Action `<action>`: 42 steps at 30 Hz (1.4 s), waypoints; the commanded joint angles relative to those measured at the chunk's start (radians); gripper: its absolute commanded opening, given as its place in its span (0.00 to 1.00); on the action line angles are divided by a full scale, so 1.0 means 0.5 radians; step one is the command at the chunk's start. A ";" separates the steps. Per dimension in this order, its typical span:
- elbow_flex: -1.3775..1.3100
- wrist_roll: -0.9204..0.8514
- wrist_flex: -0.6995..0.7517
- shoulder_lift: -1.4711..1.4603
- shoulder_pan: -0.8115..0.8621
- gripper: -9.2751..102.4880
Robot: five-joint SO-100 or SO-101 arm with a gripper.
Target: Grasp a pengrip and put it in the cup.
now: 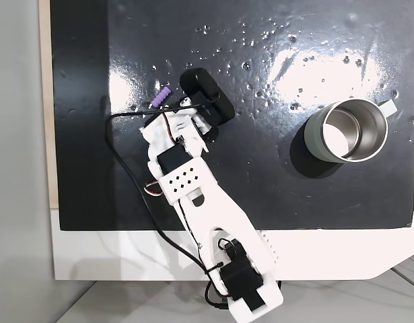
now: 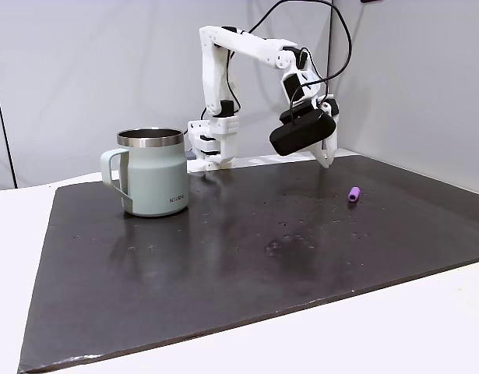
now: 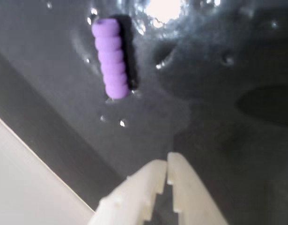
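Note:
The pengrip (image 1: 161, 98) is a small light-purple ribbed cylinder lying on the black mat (image 1: 294, 188), far left of the cup (image 1: 346, 130) in the top-down fixed view. The cup is a grey-green steel mug standing upright with its inside bare. In the side fixed view my gripper (image 2: 325, 160) hangs above the mat, a little left of and behind the pengrip (image 2: 353, 194); the cup (image 2: 151, 171) stands far to the left. The wrist view shows the gripper (image 3: 166, 164) shut with nothing in it, and the pengrip (image 3: 110, 58) ahead of its tips, up and to the left.
The black mat (image 2: 223, 257) lies on a white table (image 1: 112, 259). Its left edge is well to the left of the pengrip in the top-down fixed view. The arm's base (image 2: 212, 144) stands behind the mat, right of the cup in the side view.

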 commanded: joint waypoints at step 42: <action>-1.546 0.150 0.647 -1.236 0.098 0.27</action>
